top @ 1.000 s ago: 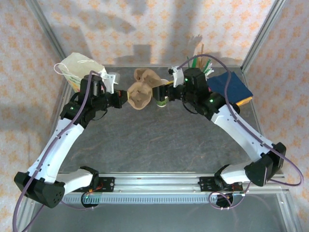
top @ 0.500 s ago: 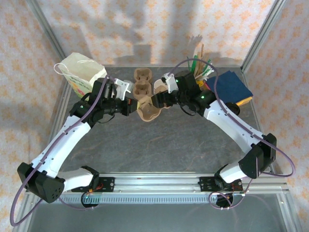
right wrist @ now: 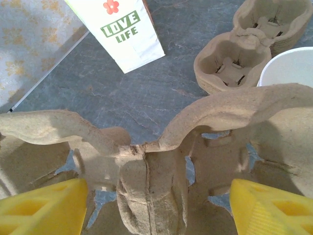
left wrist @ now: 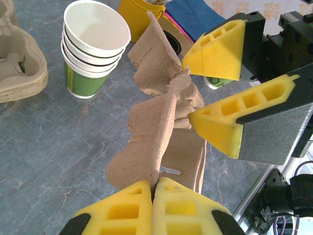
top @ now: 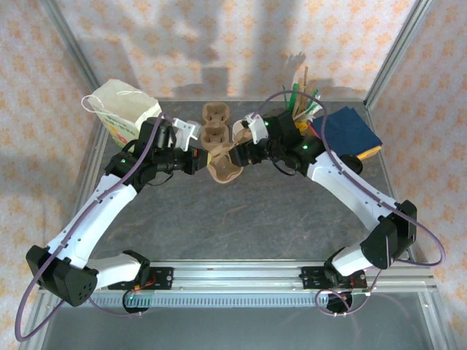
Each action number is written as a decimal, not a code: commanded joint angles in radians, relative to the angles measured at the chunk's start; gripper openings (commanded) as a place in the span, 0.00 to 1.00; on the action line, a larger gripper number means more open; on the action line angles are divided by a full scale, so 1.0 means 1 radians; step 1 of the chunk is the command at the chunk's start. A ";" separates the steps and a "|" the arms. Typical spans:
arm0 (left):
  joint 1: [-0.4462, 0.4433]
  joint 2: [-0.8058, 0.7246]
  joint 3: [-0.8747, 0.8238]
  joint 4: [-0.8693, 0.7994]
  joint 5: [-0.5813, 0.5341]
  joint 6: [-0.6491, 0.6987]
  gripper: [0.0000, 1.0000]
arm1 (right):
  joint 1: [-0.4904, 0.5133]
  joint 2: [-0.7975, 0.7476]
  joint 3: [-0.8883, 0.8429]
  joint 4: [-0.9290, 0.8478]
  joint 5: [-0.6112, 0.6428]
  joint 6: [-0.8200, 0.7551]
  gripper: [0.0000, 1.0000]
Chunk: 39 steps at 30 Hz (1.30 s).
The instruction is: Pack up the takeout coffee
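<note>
Left gripper [left wrist: 152,192] pinching near end of brown moulded-pulp cup carrier [left wrist: 156,132]. Right gripper [left wrist: 188,90] spread astride far end, in line with its length.

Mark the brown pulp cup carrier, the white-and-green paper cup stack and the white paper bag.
brown pulp cup carrier [left wrist: 161,125], left wrist view, middle wall.
white-and-green paper cup stack [left wrist: 81,83], left wrist view, green band.
white paper bag [right wrist: 138,44], right wrist view, printed face.

Counter [top: 241,219]: dark grey, stone-veined surface.
Walls [top: 219,44]: pale wallpaper, orange floral pattern, soft shadows.
Frame posts [top: 68,45]: aluminium, slanting up from both rear corners.
Rail [top: 233,271]: aluminium, along counter's near edge.
</note>
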 commanded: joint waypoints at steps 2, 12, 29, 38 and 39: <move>-0.006 -0.026 0.002 0.043 0.022 -0.002 0.00 | 0.005 0.021 -0.005 -0.012 -0.025 -0.023 0.76; -0.006 -0.022 0.001 0.050 0.022 -0.003 0.00 | 0.005 0.048 -0.007 -0.018 -0.048 -0.030 0.67; -0.006 -0.022 -0.002 0.063 0.010 -0.022 0.15 | 0.006 0.043 -0.014 -0.003 0.007 -0.008 0.44; -0.006 -0.025 -0.016 0.079 -0.009 -0.039 0.14 | 0.005 0.035 -0.021 -0.003 0.032 -0.003 0.39; -0.006 -0.023 -0.018 0.072 -0.010 -0.036 0.14 | 0.005 0.034 -0.017 -0.014 0.039 0.002 0.39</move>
